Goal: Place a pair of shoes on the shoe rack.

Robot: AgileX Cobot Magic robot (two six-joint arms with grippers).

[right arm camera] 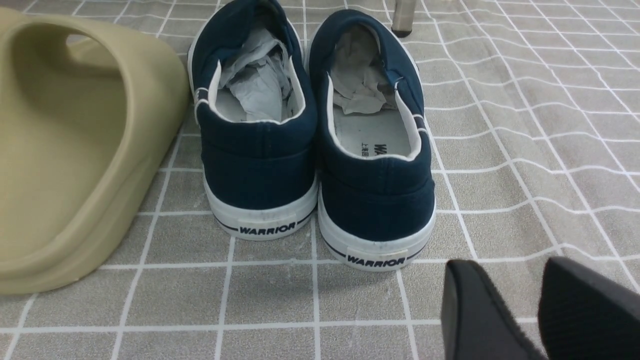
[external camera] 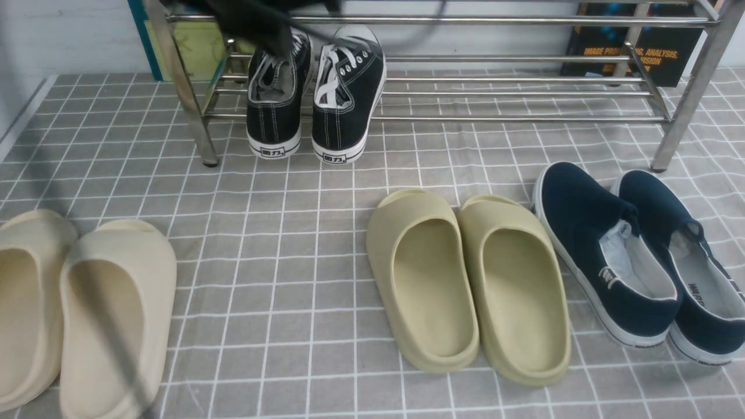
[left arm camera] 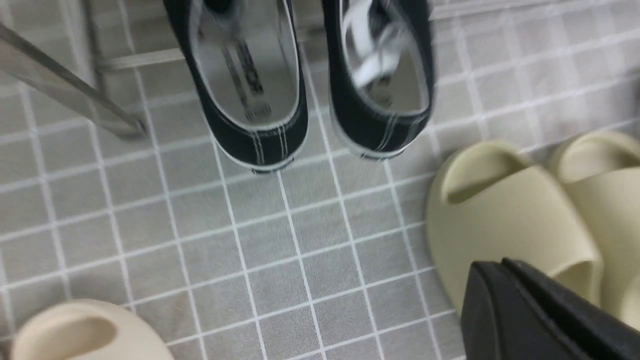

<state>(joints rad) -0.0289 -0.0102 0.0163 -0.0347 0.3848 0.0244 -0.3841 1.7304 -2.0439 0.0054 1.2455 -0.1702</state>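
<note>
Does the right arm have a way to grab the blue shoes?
Probably yes. The right gripper hangs open just behind the heels of the blue shoes, with only bare floor between. The slide sits off to one side.

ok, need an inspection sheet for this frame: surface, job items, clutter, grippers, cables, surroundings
Surface: grey cloth with a white grid, wrinkled on the right.
Job's things: black sneakers side by side on the shoe rack, on its lower bars, heels jutting past the front bar.
Clutter: olive slides, cream slides and paper-stuffed navy slip-ons, all on the cloth.
Grippers: left gripper shut, empty; right gripper open, empty.
Cables: blurred dark line near the rack top, possibly a cable.
Surroundings: book behind the rack.
</note>
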